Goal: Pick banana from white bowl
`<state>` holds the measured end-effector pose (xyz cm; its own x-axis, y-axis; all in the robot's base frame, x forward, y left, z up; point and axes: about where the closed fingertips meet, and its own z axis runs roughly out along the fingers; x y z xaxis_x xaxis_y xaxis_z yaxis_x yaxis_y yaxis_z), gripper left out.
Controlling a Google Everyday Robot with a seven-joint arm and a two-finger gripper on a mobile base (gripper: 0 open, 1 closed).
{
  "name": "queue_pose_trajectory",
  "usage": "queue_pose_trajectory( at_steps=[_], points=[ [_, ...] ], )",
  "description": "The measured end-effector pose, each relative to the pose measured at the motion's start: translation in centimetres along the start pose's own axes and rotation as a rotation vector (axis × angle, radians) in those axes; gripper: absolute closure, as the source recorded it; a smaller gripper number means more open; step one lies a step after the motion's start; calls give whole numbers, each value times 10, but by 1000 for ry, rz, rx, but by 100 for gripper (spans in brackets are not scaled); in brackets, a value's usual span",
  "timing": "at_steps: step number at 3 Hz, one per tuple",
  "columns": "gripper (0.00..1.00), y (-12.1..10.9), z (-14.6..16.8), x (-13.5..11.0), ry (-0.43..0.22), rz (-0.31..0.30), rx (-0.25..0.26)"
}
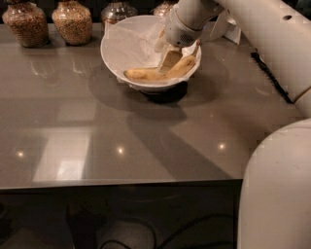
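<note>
The banana lies along the front inside wall of the white bowl, which is lined with crinkled paper and stands on a dark base at the back of the grey counter. My gripper reaches down into the bowl from the upper right and is open. One pale finger stands in front of the banana's right half and touches or nearly touches it. The other finger is mostly hidden behind it. The banana still rests in the bowl.
Two glass jars of grains and two more jars stand along the back edge. A white object sits behind the bowl on the right. My white body fills the lower right corner.
</note>
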<state>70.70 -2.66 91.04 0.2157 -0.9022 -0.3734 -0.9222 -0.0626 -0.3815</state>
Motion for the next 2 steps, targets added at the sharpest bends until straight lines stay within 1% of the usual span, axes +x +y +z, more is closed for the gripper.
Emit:
queue_pose_trajectory(
  at_steps=[1,2],
  points=[
    [41,1,12,12,15,15,-15],
    [39,-3,23,24,32,26,-10]
  ],
)
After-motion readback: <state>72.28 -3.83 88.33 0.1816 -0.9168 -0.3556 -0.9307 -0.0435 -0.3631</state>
